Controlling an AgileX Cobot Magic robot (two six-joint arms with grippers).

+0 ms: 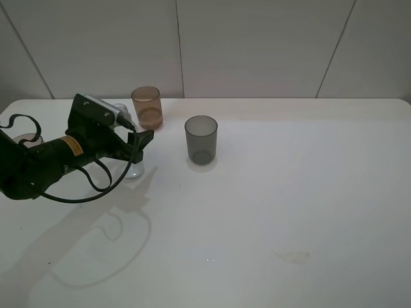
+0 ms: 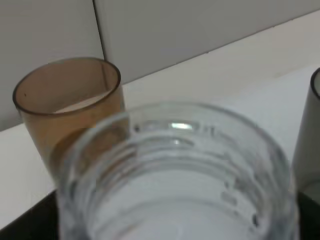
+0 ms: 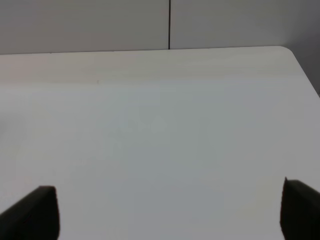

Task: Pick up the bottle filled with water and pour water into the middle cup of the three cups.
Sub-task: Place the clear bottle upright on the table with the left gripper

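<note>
The clear bottle (image 1: 133, 168) stands upright on the white table, between the fingers of my left gripper (image 1: 133, 149). In the left wrist view its open threaded neck (image 2: 175, 170) fills the lower frame, with dark fingers (image 2: 22, 225) at both sides. The gripper is shut on the bottle. The amber middle cup (image 1: 147, 107) stands just behind it and also shows in the left wrist view (image 2: 70, 105). The smoky grey cup (image 1: 201, 139) is to the right. The pinkish cup (image 1: 29, 137) is mostly hidden behind my left arm. My right gripper (image 3: 170, 212) is open and empty over bare table.
The white table (image 1: 289, 192) meets a grey panelled wall at the back. The left arm's black cable (image 1: 96, 186) loops over the table in front of the bottle. A faint stain (image 1: 294, 256) lies at the front right.
</note>
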